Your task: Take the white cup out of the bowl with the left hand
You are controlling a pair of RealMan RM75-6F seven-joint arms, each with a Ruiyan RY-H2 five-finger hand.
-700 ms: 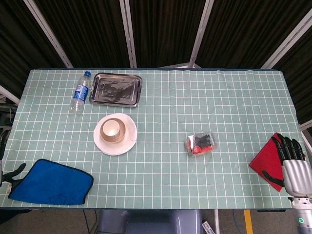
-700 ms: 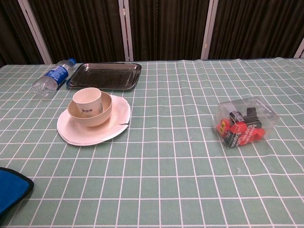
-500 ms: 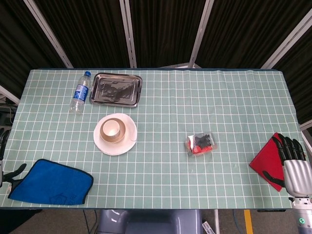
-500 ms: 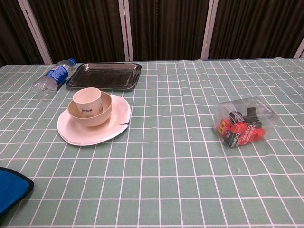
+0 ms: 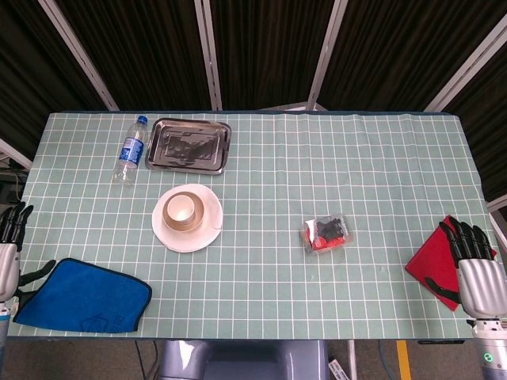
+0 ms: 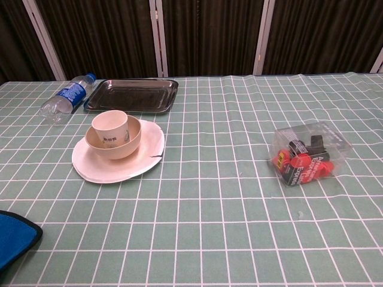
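The white cup (image 5: 181,209) (image 6: 110,127) stands upright inside a beige bowl (image 5: 196,215) (image 6: 128,145), which sits on a white plate (image 5: 187,234) (image 6: 114,168) left of the table's middle. In the head view my left hand (image 5: 9,248) is at the far left edge, beside the table and well away from the bowl, fingers spread and holding nothing. At the far right edge my right hand (image 5: 478,271) is open over the near corner. Neither hand shows in the chest view.
A metal tray (image 5: 189,146) (image 6: 133,95) and a lying water bottle (image 5: 130,150) (image 6: 66,97) are behind the plate. A blue cloth (image 5: 84,296) (image 6: 12,238) lies front left, a red cloth (image 5: 434,259) front right, and a clear box (image 5: 325,233) (image 6: 307,153) of red and black items right of centre.
My left hand has moved more into view at the left edge, further up the frame than before. The right hand and all objects have stayed put.
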